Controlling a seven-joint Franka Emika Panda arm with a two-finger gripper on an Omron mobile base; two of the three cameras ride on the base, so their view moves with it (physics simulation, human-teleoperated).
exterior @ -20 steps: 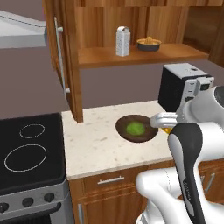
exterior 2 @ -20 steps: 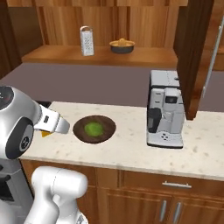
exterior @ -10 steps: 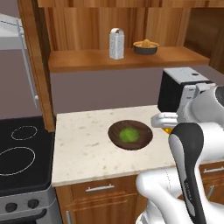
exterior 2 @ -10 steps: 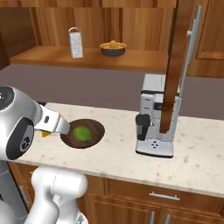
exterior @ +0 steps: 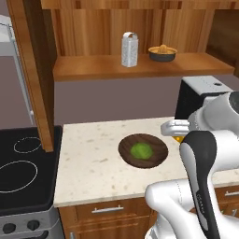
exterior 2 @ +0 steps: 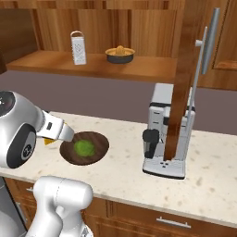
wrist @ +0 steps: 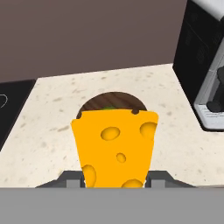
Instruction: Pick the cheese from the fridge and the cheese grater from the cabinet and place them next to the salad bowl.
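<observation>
- Your gripper [wrist: 114, 178] is squeezing the cheese [wrist: 114, 146] tight, up in the air, above the counter [exterior: 93, 158] beside the salad bowl [exterior: 143, 150] (not put down yet).
- You are still needing the cheese grater [exterior: 129, 49]; it is standing on the cabinet [exterior: 140, 70] shelf.
- You are seeing one cheese, one grater, one salad bowl.
</observation>
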